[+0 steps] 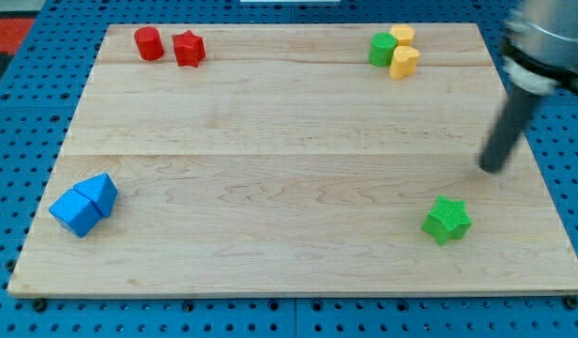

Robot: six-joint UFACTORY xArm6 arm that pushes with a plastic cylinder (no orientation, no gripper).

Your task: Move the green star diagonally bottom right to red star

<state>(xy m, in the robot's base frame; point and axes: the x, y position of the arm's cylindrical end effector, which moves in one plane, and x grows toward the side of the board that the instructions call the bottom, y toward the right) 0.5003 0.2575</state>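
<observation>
The green star (pixel 447 220) lies on the wooden board (pixel 289 188) near the view's bottom right. The red star (pixel 188 48) sits near the view's top left, with a red cylinder (pixel 148 43) just to its left. My tip (pixel 493 169) is at the view's right, above and to the right of the green star, apart from it. The rod slants up to the view's top right corner.
A green cylinder (pixel 382 49) and two yellow blocks (pixel 403 38) (pixel 404 62) cluster at the view's top right. Two blue blocks (pixel 99 192) (pixel 75 213) touch each other at the view's bottom left. The board's right edge is close to my tip.
</observation>
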